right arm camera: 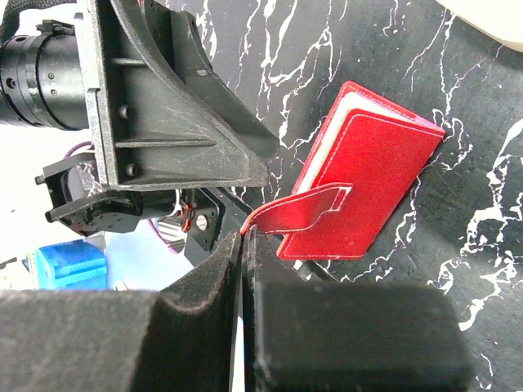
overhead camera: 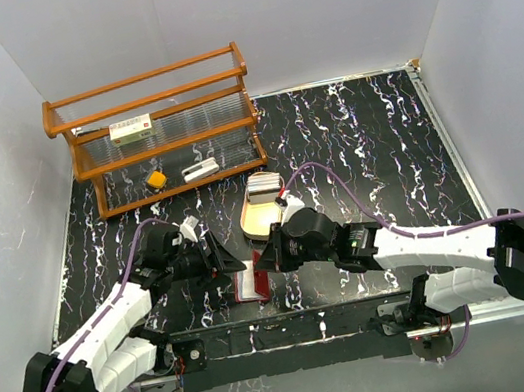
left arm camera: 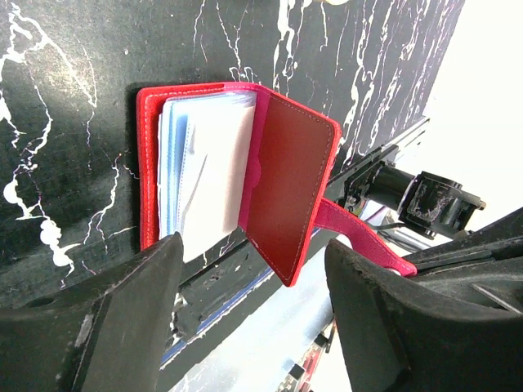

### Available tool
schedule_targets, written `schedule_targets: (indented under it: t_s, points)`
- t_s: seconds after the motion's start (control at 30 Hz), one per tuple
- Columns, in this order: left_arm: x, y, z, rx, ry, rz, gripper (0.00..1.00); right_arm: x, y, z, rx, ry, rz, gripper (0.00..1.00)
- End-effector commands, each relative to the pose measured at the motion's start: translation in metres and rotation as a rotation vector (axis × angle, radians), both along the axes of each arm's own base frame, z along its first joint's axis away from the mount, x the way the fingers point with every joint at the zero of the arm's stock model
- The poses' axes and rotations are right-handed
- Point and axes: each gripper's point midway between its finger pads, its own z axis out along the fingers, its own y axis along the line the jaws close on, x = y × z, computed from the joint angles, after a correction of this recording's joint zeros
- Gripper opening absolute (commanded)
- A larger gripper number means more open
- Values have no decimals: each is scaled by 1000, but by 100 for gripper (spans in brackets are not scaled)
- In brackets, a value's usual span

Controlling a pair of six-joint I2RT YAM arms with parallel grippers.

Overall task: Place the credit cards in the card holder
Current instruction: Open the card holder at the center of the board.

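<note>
Far beyond the left gripper [overhead camera: 233,262], a wooden rack [overhead camera: 160,133] stood at the back of the table with a white box with green-yellow markings [overhead camera: 132,130] on its upper shelf. The left gripper's fingers [left arm camera: 122,318] were spread wide and held nothing. The card holder [left arm camera: 286,188] lay just ahead of them, between their tips, open on the dark marbled table [overhead camera: 355,149]. Its pale inner pockets faced up and its red flap stood raised. The snap tab [right arm camera: 306,208] ran from that flap to the right gripper [right arm camera: 243,241], whose jaws were pressed together on the tab's end. Behind the right gripper, away from the arms' bases, the credit cards [overhead camera: 262,186] sat stacked in a tan oval tray [overhead camera: 246,221].
</note>
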Motion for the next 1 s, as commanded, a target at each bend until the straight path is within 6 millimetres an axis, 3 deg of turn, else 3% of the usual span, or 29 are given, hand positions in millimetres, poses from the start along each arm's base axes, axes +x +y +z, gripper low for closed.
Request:
schedule_targets:
  t_s: [0.0, 0.4, 0.97]
  points:
    - [-5, 2, -7, 4, 28, 2, 67, 6, 8, 22, 75, -34, -10, 0]
    - [-5, 10, -24, 77, 61, 27, 65, 16, -54, -31, -218, -48, -162, 0]
    - [-8, 3, -30, 15, 75, 27, 59, 13, -91, -68, -341, -32, -235, 0]
